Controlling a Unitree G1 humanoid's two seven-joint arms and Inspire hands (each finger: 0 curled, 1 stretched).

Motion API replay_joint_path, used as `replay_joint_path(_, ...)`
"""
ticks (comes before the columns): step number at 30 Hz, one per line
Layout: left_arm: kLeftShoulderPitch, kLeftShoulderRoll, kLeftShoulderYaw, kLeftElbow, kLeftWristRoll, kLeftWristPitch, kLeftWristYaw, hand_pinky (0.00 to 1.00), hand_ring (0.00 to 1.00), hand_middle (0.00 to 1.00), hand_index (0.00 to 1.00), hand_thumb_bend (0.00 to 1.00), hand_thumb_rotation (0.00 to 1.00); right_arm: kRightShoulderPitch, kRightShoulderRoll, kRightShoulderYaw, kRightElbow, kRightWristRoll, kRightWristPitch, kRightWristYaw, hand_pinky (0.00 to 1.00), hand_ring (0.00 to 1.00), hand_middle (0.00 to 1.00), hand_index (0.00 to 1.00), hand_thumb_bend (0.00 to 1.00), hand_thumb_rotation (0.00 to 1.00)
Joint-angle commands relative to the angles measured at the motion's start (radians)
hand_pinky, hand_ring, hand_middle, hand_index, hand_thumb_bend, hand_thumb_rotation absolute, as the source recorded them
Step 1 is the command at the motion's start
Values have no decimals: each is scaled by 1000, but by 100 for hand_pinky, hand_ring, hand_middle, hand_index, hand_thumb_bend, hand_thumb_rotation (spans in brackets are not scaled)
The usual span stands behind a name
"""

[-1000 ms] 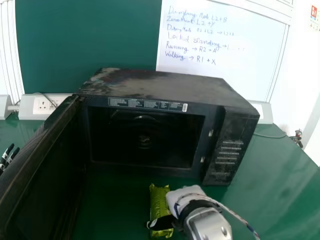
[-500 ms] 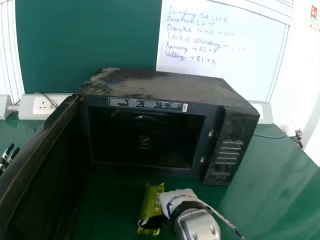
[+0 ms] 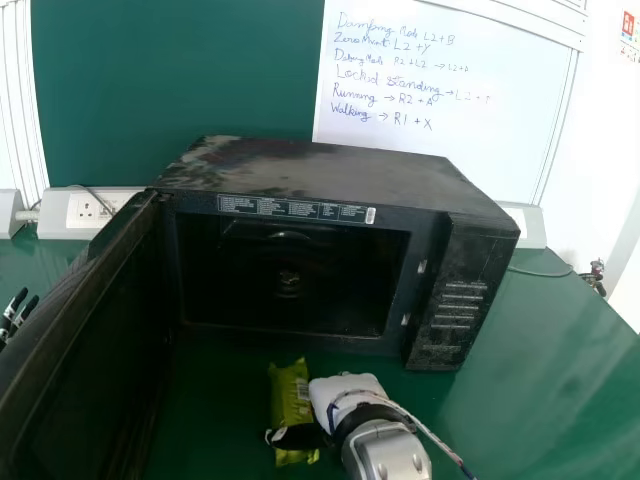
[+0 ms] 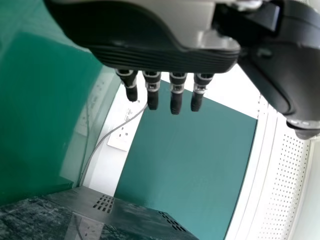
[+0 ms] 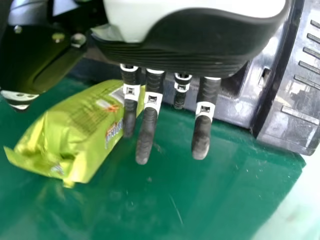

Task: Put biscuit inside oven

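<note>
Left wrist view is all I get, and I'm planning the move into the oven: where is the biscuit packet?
Observer: In the head view, the green packet is outside the oven, in front of its opening.
Operator: Are any fingers curled round it?
Observer: No, the right hand is at the packet with its fingers partly bent, as the right wrist view shows.
Operator: Is the way in open?
Observer: Yes, the door stands open on the robot's left in the head view.
</note>
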Motion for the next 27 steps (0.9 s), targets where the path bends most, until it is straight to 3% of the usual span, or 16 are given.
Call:
replay_joint_path(1,0,5,2,-7,-3,3,-2,79,84,86,91,89,75,-8,11,-3,17,-9,15,-14,29,37,47,74,100,100)
replay_joint_path(4,-2,5,1,-1,2,-5,-3,79,84,86,91,88,75,-31,12,-4,31,-21,19,2,21,28,40,73,100,100)
replay_joint_path(7,-4,7,1,3,3,-4,-3,79,84,86,90,88,75,-54,18,-10,39,-18,23,22,14,20,31,63,100,100)
replay_joint_path(14,-7,7,0,12,9,-8,-5,79,85,86,90,88,76,-95,34,-2,52,-8,21,51,13,20,31,65,100,100)
replay_joint_path(20,-5,6,0,7,5,-5,-7,79,85,86,91,89,76,-123,34,34,69,-26,0,82,35,46,56,76,100,100)
replay_joint_path(23,-5,6,0,8,5,-5,-7,79,85,86,91,89,76,-122,28,61,73,-37,-11,68,36,47,59,80,100,100)
replay_joint_path(27,-7,5,-1,13,14,-16,-8,79,84,85,90,89,76,-115,40,81,84,-39,-7,62,48,59,70,83,100,98)
